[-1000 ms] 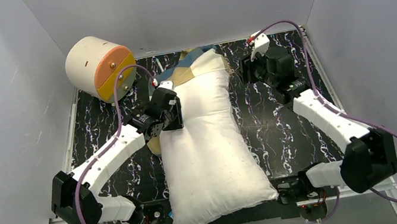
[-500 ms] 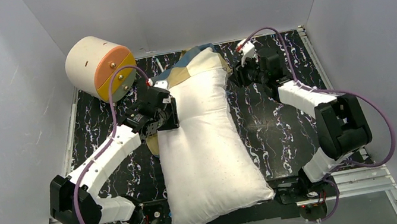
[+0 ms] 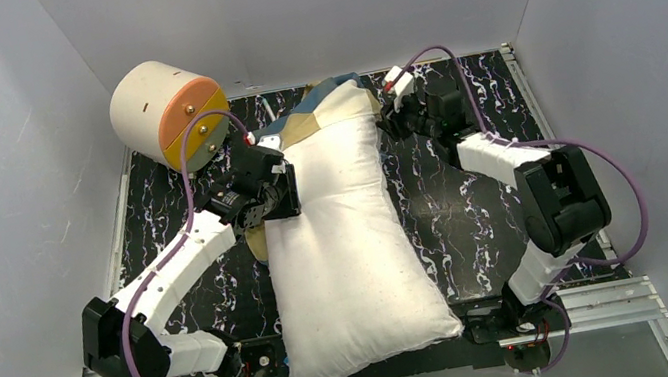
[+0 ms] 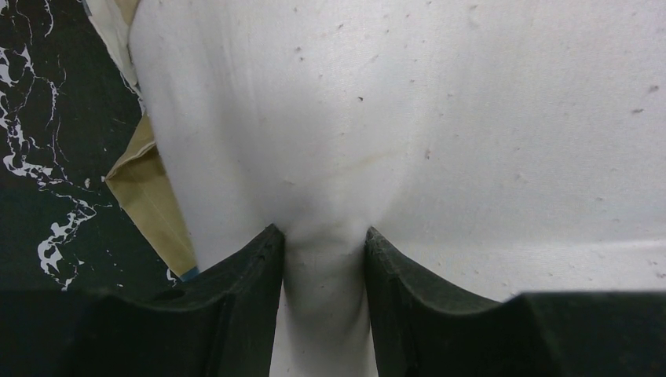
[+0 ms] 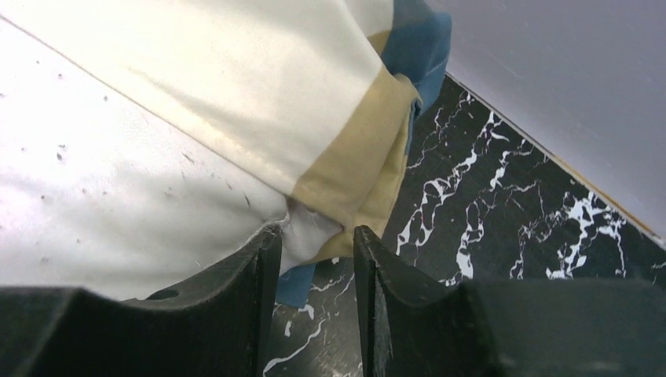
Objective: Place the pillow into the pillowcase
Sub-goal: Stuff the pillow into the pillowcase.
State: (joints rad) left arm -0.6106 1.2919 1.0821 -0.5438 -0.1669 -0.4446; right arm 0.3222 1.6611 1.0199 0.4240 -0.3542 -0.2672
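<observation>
Where the pillow (image 3: 349, 247) lies lengthwise, near end at the table (image 3: 458, 199) edge, bare marble flanks both sides.

- Left gripper (image 4: 323, 259): arm bent, clamped on a fold at the pillow's left edge.
- Right gripper (image 5: 312, 251): arm folded, closing on the pillowcase (image 5: 345, 165) hem at the pillow's far right corner.
- Pillowcase: sheathes the pillow's far end only.

White arm shells (image 3: 175, 264), black joints (image 3: 115, 334), black pincer fingers (image 4: 236, 314) — purple cables (image 3: 185, 166).
</observation>
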